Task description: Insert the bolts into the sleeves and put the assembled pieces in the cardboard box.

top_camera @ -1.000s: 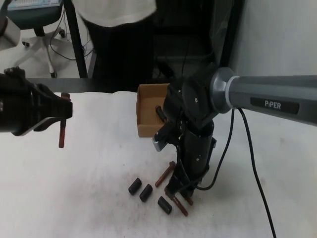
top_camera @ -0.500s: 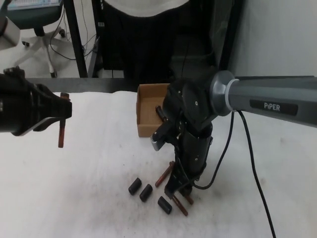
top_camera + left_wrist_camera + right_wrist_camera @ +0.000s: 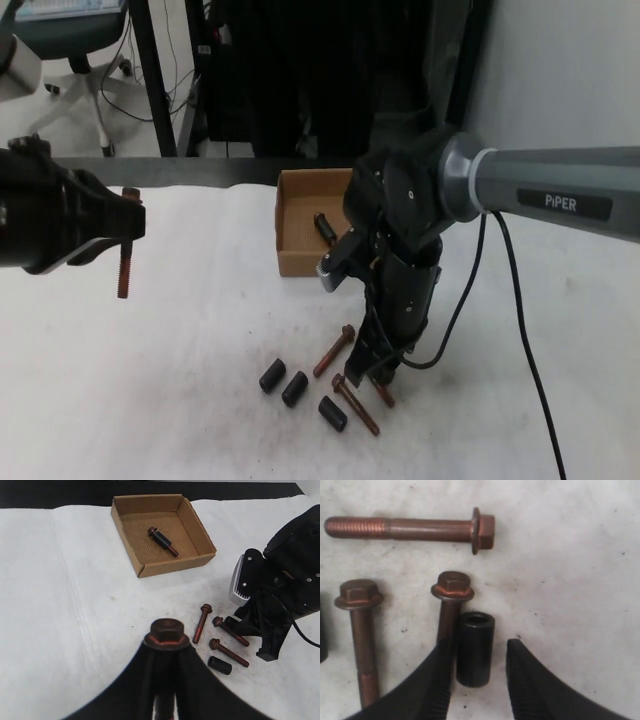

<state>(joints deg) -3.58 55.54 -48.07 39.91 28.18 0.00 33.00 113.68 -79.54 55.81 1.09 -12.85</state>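
Your left gripper (image 3: 122,215) sits high over the left side of the white cloth (image 3: 180,320). Its fingers are pinched on the head end of the held bolt (image 3: 125,265), which hangs straight down, well clear of the cloth. In the left wrist view, the held bolt (image 3: 166,631) shows head-up, clamped between the two fingers (image 3: 142,677).

Your right gripper (image 3: 375,372) is down at the cloth in front of the cardboard box (image 3: 292,262), among the loose parts. In the right wrist view, its fingers (image 3: 432,685) are spread and straddle a black sleeve (image 3: 475,649) lying flat on the cloth. The sleeve isn't clamped; there is a gap on one side.

Just beside the sleeve lies the near bolt (image 3: 451,587), its shank running under one finger. A second bolt (image 3: 360,630) lies parallel to it, a bit apart. A crosswise bolt (image 3: 410,528) lies past both heads.

In the high view, three loose sleeves (image 3: 294,388) lie on the cloth to the left of the right gripper.

The cardboard box (image 3: 177,564) sits at the far side of the cloth. It holds one assembled piece (image 3: 161,540), lying flat on the box floor.
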